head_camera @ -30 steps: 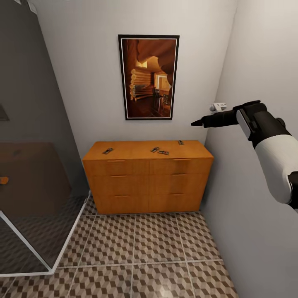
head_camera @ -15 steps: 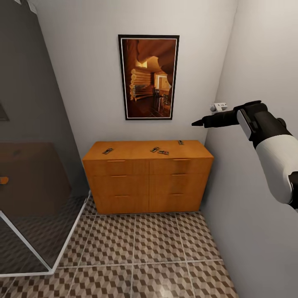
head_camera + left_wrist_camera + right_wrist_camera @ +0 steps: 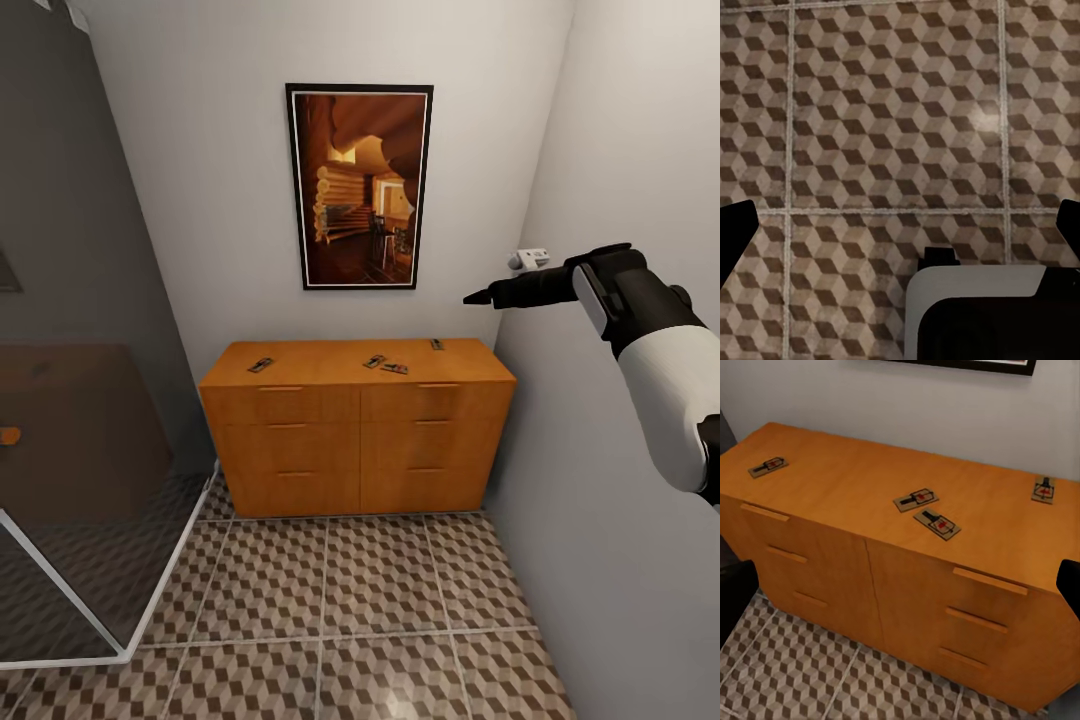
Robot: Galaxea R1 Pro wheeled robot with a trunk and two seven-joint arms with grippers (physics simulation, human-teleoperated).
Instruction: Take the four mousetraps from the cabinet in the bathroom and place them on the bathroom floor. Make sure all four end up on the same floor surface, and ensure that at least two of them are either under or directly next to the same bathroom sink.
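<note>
Four mousetraps (image 3: pixel 916 499) are lying on the cabinet (image 3: pixel 357 432); the right gripper (image 3: pixel 478 296), jaws spread, is hanging raised, likely for reaching them

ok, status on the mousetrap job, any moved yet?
None moved. All four small tan wooden mousetraps lie on top of the orange-brown wooden cabinet: one near its left end, two close together mid-top, one at the right rear. Nothing is in hand: the right tool hangs in the air above the cabinet's right end. Left: pick up each trap and set it on the cube-patterned tiled floor by the sink.
</note>
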